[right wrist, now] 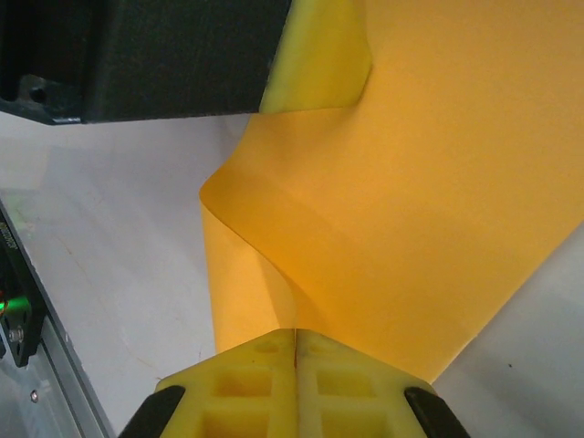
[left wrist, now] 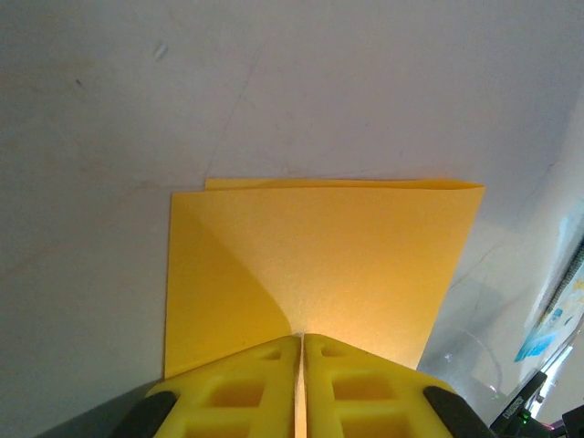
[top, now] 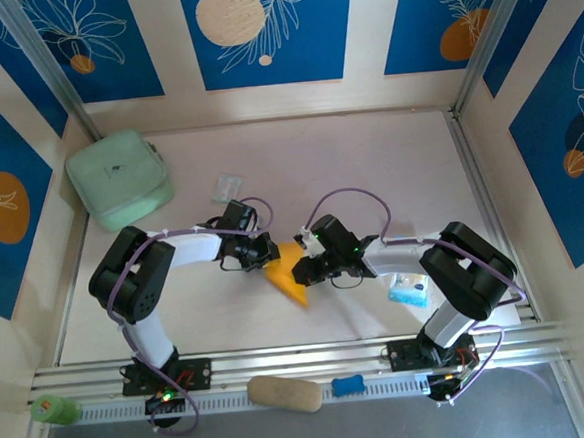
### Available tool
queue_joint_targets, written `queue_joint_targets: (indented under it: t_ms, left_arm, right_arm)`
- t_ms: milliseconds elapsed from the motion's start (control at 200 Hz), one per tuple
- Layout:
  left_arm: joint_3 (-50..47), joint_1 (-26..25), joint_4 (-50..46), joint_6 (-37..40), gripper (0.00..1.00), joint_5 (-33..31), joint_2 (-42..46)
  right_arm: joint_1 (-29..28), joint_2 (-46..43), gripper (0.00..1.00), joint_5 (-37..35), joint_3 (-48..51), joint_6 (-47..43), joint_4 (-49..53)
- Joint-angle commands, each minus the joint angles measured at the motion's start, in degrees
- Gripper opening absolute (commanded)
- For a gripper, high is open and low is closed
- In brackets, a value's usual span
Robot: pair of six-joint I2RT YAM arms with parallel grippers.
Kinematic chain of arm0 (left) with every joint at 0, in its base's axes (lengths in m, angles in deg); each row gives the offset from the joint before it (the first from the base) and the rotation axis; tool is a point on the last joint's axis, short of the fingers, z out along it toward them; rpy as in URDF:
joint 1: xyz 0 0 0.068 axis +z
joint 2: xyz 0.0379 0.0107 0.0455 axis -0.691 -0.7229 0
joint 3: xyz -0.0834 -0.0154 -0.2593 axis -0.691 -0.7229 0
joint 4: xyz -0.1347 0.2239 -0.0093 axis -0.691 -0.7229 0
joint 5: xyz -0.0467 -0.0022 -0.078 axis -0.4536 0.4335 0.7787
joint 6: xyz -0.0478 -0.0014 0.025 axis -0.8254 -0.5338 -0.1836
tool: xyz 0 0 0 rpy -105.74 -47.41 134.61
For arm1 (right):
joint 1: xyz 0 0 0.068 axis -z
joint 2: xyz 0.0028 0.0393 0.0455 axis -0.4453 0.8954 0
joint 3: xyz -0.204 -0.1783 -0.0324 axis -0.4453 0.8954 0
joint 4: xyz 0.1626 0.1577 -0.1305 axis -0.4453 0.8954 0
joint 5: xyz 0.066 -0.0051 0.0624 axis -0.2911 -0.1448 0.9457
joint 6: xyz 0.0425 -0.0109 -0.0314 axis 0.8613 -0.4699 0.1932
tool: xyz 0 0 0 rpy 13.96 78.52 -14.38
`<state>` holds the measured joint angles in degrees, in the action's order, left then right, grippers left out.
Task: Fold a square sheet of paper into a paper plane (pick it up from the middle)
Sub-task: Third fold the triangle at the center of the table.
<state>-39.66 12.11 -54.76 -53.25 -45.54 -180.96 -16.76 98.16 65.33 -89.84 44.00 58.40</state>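
The square sheet of paper (top: 290,277) is orange-yellow and folded over, held just above the table's middle between both grippers. My left gripper (top: 266,258) is shut on its upper left edge; in the left wrist view the yellow fingertips (left wrist: 274,365) pinch the paper (left wrist: 319,255), whose doubled far edge shows. My right gripper (top: 302,270) is shut on the right side. In the right wrist view its fingers (right wrist: 265,365) clamp the sheet (right wrist: 411,228), which curls and bends upward toward the left gripper's yellow finger (right wrist: 319,55).
A mint-green pouch (top: 119,176) lies at the back left and a clear wrapper (top: 227,188) behind the grippers. A blue-and-white packet (top: 409,288) sits by the right arm. On the front rail lie a tan oval lump (top: 284,393), a blue piece (top: 349,384) and a green roll (top: 53,409).
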Motion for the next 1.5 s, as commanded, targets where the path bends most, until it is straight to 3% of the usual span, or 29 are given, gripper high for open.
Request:
queue_joint_targets:
  t_ms: [0, 1495]
  left_arm:
    - [-1.15, 0.39, -1.59, 0.67, 0.10, -0.72, 0.62]
    - [-1.55, 0.39, -2.16, 0.76, 0.10, -1.07, 2.13]
  right_arm:
    - [0.23, 0.54, 0.03, -1.32, -1.69, -0.33, 1.93]
    - [1.98, 0.01, 0.03, -1.96, -2.60, 0.81, 3.90]
